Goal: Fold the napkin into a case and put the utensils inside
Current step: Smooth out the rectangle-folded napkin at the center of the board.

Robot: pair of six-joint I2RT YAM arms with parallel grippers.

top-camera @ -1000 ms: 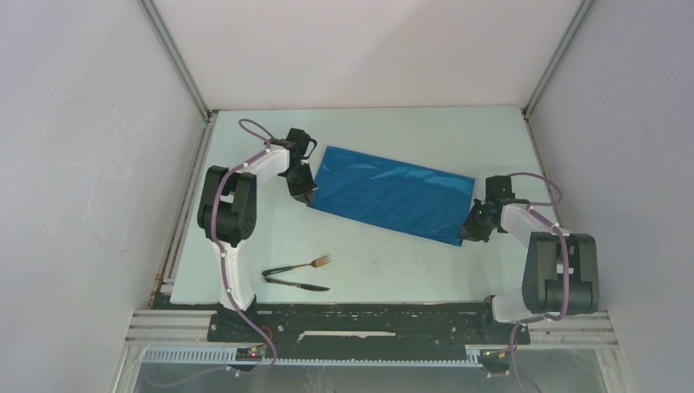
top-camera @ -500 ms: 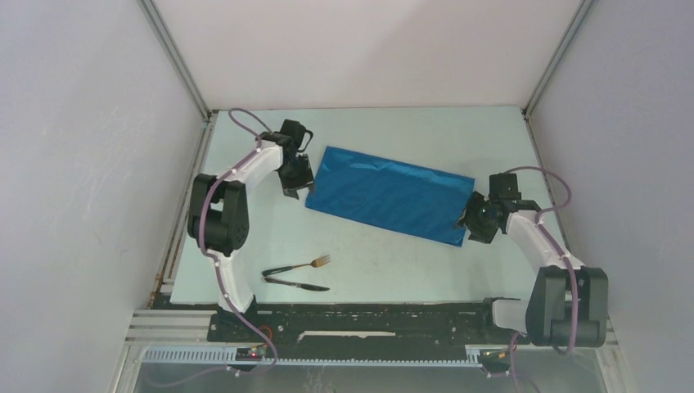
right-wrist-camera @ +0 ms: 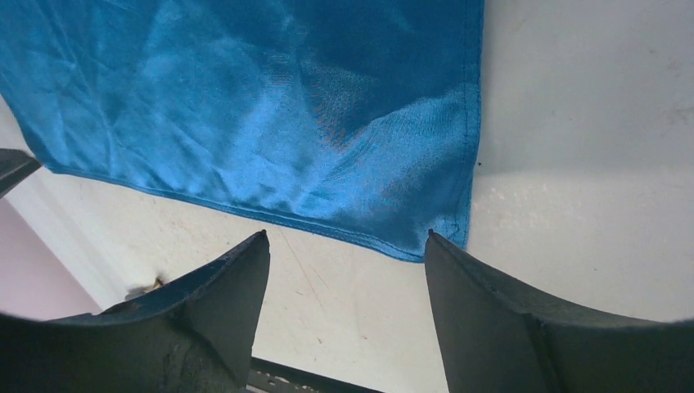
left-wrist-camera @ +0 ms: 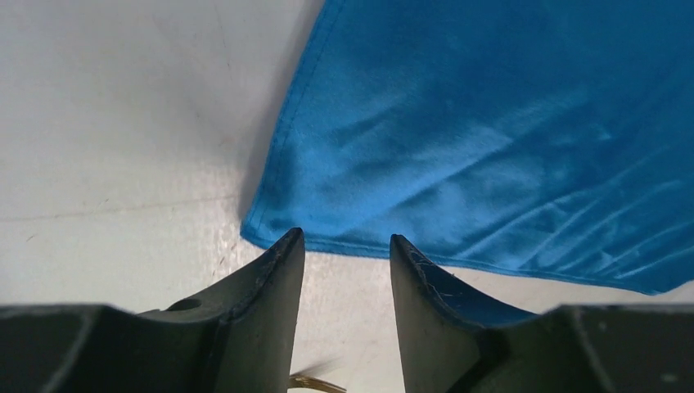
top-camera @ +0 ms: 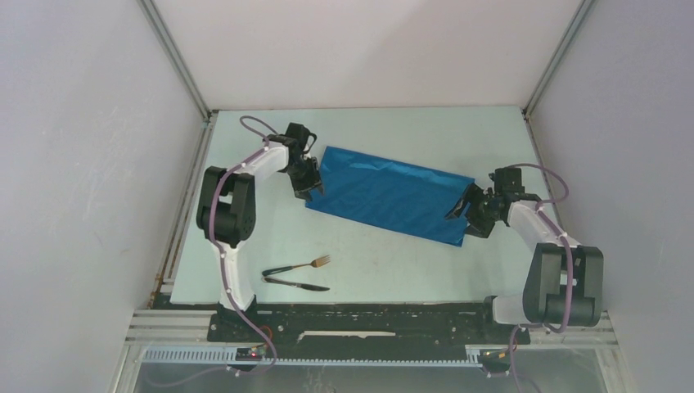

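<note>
Both pincers have let go of the napkin ends they pinched a second ago. From above, the left pincer [top-camera: 313,188] and right pincer [top-camera: 460,214] stand released at opposite ends of the folded napkin [top-camera: 389,195]. The fork [top-camera: 299,266] and knife [top-camera: 296,284] lie on the desk [top-camera: 385,266], well in front of the left pincer. Each wrist view shows spread fingers with a napkin corner just ahead.

On my pale worktop [top-camera: 393,270] the blue napkin [top-camera: 389,194] lies flat as a long folded strip, slanting from far left to nearer right. Well apart from it, toward my near edge, the fork [top-camera: 299,266] and knife [top-camera: 296,284] lie side by side.
</note>
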